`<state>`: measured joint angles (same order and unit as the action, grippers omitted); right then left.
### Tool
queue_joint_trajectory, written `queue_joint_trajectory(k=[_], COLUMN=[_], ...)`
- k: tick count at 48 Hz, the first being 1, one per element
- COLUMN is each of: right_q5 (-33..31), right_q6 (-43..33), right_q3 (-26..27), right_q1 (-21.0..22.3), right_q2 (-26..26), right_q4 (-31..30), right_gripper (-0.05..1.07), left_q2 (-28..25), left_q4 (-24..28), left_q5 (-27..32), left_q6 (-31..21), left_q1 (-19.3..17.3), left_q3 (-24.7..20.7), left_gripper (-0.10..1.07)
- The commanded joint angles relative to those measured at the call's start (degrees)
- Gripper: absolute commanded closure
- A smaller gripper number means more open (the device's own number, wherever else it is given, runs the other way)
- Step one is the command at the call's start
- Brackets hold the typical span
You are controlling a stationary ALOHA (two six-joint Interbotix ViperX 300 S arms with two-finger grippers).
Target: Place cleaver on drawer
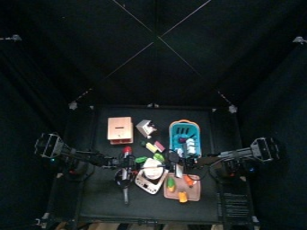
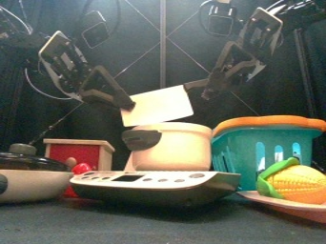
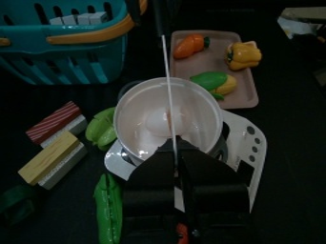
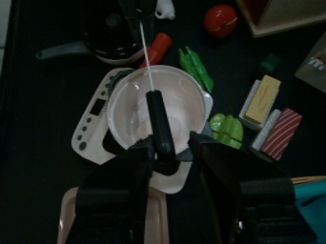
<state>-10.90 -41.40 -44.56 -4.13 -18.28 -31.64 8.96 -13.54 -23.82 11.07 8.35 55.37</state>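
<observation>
The cleaver [image 2: 159, 103] hangs in the air above the table's middle, blade on edge. My left pincer [image 3: 173, 176] is clamped narrowly on the blade, and the dark handle points to 3 o'clock in the front view. My right pincer [image 4: 166, 143] stands wide, with the handle lying between its two jaws; I cannot tell whether either jaw touches it. Directly beneath the cleaver a white bowl [image 3: 140, 114] sits on a kitchen scale [image 2: 147, 181] and holds a white egg-like thing. In the top view the salmon drawer [image 1: 120, 128] lies at 11 o'clock from the cleaver, its flat top bare, and the teal basket [image 2: 261, 143] at 1 o'clock; the basket holds white block-like things. A pink tray [image 3: 249, 91] holds a corn cob [image 3: 219, 86], a yellow pepper [image 3: 242, 54] and an orange vegetable [image 3: 189, 45].
</observation>
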Motion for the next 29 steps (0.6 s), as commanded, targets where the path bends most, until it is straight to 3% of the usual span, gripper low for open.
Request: queue_joint_trajectory(k=[1,29], right_q5=[0.18,0.35], right_q6=[-0.18,0.44], right_q3=[1.67,3.60], right_q1=[0.18,0.26], right_q2=[-0.97,4.13], right_q4=[0.44,0.79], right_gripper=[0.28,0.29], left_q2=[0.00,0.00], left_q4=[0.00,0.09], left_q5=[0.09,-0.26], left_q6=[0.00,0.09], left_q1=[0.18,-0.35], left_q3=[-0.53,-0.79], left_gripper=[0.69,0.69])
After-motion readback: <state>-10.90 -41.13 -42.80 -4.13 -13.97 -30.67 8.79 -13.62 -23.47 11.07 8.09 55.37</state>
